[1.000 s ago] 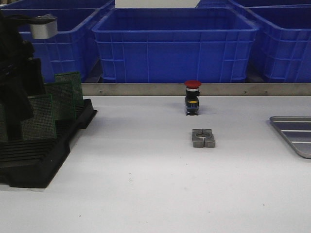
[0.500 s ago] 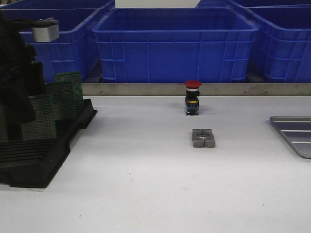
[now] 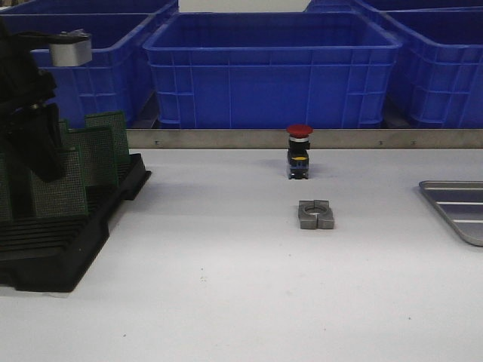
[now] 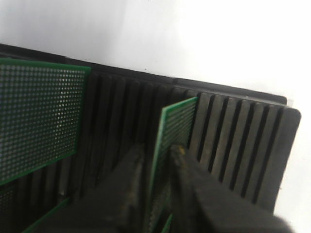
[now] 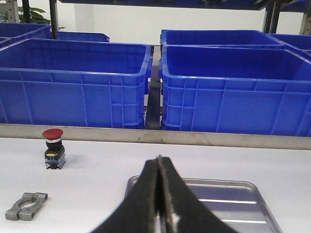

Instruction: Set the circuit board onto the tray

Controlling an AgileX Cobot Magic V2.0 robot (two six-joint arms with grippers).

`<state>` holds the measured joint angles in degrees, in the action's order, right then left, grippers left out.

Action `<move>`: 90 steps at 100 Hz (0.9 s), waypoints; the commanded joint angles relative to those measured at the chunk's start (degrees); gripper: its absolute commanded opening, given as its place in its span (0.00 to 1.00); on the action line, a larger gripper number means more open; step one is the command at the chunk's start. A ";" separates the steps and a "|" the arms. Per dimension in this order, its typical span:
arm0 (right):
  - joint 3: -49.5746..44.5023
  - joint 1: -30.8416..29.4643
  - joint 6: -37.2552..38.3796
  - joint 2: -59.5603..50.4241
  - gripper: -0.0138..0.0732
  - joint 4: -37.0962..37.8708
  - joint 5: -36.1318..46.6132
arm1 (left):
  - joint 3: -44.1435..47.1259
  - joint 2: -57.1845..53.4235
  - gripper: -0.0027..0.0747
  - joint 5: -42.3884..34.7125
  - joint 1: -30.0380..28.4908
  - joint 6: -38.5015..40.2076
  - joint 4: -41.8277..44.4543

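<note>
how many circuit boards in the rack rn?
4 visible, all upright in the black rack: rear board, middle board, front board, and another at the left edge of the picture. The left arm may hide more.

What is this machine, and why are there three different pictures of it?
It is a robot with two arms, and each arm ends in a pincer called a gripper. One camera looks forward over the white table; the other two ride on the wrists. The left gripper is down in a black rack with its fingers on either side of a green circuit board, standing on edge in the rack. The right gripper is shut and holds nothing; it hangs in front of the silver tray where the board should go. Also on the table are a red push button and a small grey metal clamp. Big blue bins stand behind.
</note>
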<state>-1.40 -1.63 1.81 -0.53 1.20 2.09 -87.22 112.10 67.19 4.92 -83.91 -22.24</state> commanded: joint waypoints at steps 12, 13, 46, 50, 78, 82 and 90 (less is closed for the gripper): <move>0.69 0.15 -0.61 -1.28 0.08 0.45 5.03 | -2.38 -2.65 0.01 1.01 -0.01 0.27 -2.28; 0.69 0.15 -0.61 -1.28 0.08 0.45 5.03 | -2.68 -2.65 0.01 1.04 -0.01 0.27 -2.28; 0.69 0.15 -0.61 -1.28 0.08 0.45 5.03 | -9.12 -3.53 0.01 6.08 -0.01 4.01 -3.55; 0.69 0.15 -0.61 -1.28 0.08 0.45 5.03 | -9.12 -4.10 0.01 5.99 -0.01 4.14 -3.80; 0.69 0.15 -0.61 -1.28 0.08 0.45 5.03 | -9.12 -8.89 0.01 5.99 0.96 11.41 -14.55; 0.69 0.15 -0.61 -1.28 0.08 0.45 5.03 | -9.12 -9.40 0.01 5.99 1.67 11.41 -16.23; 0.69 0.15 -0.61 -1.28 0.08 0.45 5.03 | -9.12 -10.14 0.01 5.99 3.84 13.38 -19.53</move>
<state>-1.40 -1.63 1.81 -0.53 1.20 2.09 -94.60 105.94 69.92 6.53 -73.13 -34.81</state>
